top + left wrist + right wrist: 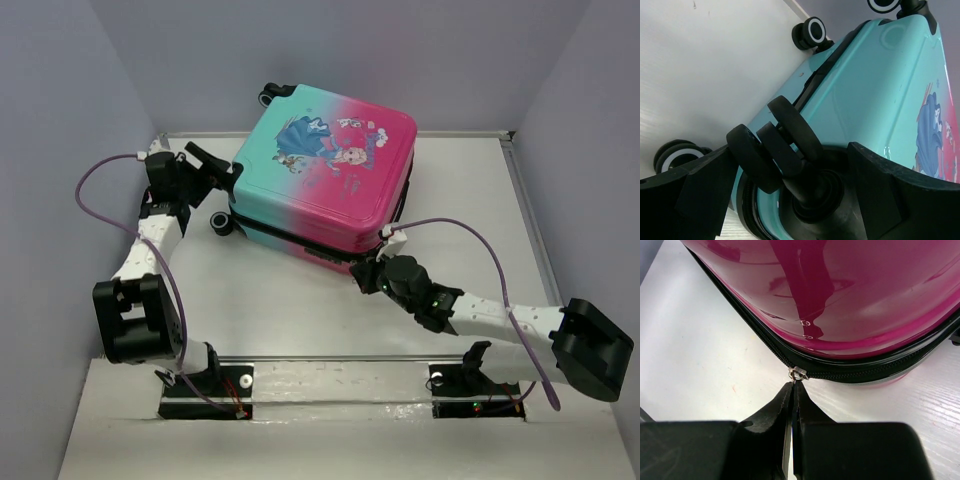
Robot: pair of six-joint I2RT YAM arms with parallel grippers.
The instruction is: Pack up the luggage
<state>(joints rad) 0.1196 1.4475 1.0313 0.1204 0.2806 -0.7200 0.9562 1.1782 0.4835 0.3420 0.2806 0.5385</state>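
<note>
The luggage [325, 170], a pink-to-teal hard-shell case with a cartoon print, lies flat and closed at the back of the table. My left gripper [220, 172] stands open at its teal left corner. In the left wrist view the fingers of the left gripper [790, 160] straddle a black double wheel [775, 147] of the luggage [875, 90]. My right gripper [366, 272] is at the near pink edge. In the right wrist view the right gripper [793, 386] is shut on the metal zipper pull [799, 373], at the black zipper under the pink shell of the luggage [850, 300].
Another wheel [222, 222] sticks out at the near left corner and one more wheel [270, 95] at the back. Grey walls close in the white table [470, 200] on three sides. Purple cables [490, 250] loop over both arms.
</note>
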